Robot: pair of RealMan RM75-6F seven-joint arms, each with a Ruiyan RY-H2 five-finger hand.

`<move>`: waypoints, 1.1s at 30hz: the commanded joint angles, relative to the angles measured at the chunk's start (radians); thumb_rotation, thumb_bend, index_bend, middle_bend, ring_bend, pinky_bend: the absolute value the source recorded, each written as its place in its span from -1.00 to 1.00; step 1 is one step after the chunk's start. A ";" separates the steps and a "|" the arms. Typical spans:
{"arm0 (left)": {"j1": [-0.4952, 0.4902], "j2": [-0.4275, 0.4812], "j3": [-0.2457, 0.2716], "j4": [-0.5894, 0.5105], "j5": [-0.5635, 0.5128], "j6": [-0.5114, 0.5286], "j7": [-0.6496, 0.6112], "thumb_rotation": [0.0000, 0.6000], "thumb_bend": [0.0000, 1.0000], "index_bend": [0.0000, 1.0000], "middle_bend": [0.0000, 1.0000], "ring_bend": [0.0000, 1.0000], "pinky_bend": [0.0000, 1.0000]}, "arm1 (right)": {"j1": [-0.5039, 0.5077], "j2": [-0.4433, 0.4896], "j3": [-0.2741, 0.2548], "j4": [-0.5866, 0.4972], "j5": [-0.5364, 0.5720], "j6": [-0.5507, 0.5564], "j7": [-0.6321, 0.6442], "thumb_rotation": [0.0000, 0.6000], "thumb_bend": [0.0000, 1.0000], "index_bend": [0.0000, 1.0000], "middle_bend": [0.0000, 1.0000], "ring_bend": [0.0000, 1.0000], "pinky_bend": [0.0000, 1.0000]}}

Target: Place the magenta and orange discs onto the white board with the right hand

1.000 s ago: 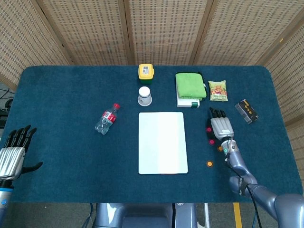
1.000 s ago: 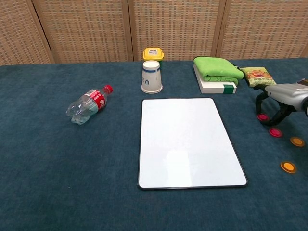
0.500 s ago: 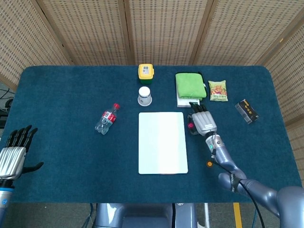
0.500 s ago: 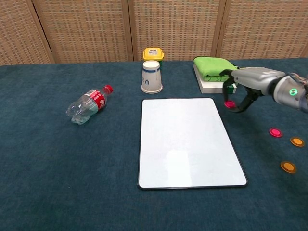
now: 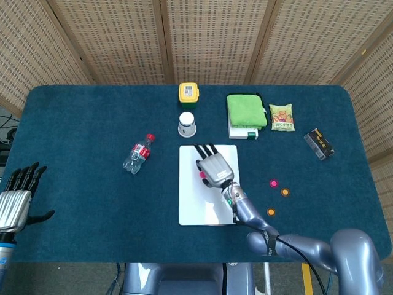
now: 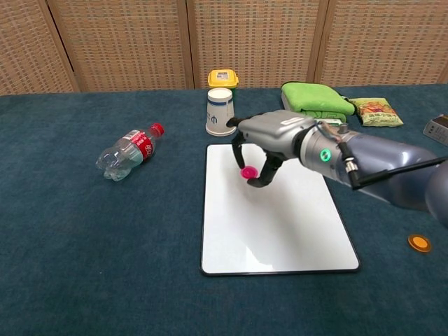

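Observation:
My right hand (image 5: pixel 213 167) (image 6: pixel 264 143) hovers over the upper left part of the white board (image 5: pixel 210 206) (image 6: pixel 280 231), pinching a magenta disc (image 6: pixel 248 172) (image 5: pixel 202 174) between thumb and finger. A second magenta disc (image 5: pixel 273 183) lies on the cloth right of the board. Two orange discs (image 5: pixel 285 192) (image 5: pixel 271 212) lie near it; one orange disc (image 6: pixel 418 243) shows in the chest view. My left hand (image 5: pixel 18 195) is at the far left edge, fingers spread, holding nothing.
A plastic bottle (image 5: pixel 137 153) (image 6: pixel 129 152) lies left of the board. Behind the board stand a paper cup (image 5: pixel 187 124) (image 6: pixel 220 111), a yellow box (image 5: pixel 188 92), a green cloth on a box (image 5: pixel 245 112) (image 6: pixel 315 101), a snack bag (image 5: pixel 281 117) and a black box (image 5: pixel 319 144).
My right hand carried a magenta disc leftward from the cloth at the right to above the board's upper left part. The left hand stayed put.

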 commanded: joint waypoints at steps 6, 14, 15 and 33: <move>0.000 0.003 0.001 0.001 0.003 0.000 -0.014 1.00 -1.00 -1.00 -1.00 -1.00 -1.00 | 0.028 -0.037 -0.032 -0.029 0.035 0.034 -0.061 1.00 -0.79 -0.89 -1.00 -1.00 -1.00; 0.001 0.006 0.002 0.001 0.003 -0.002 -0.022 1.00 -1.00 -1.00 -1.00 -1.00 -1.00 | -0.016 0.088 -0.034 -0.151 0.027 0.117 -0.055 1.00 -0.62 -0.51 -1.00 -1.00 -1.00; 0.001 0.006 0.003 0.001 0.004 -0.002 -0.022 1.00 -1.00 -1.00 -1.00 -1.00 -1.00 | -0.031 0.114 -0.041 -0.168 0.016 0.130 -0.044 1.00 -0.59 -0.43 -1.00 -1.00 -1.00; -0.003 0.002 0.006 -0.009 0.009 -0.003 -0.003 1.00 -1.00 -1.00 -1.00 -1.00 -1.00 | -0.249 0.340 -0.169 -0.137 -0.084 0.173 0.225 1.00 -0.27 -0.17 -1.00 -1.00 -1.00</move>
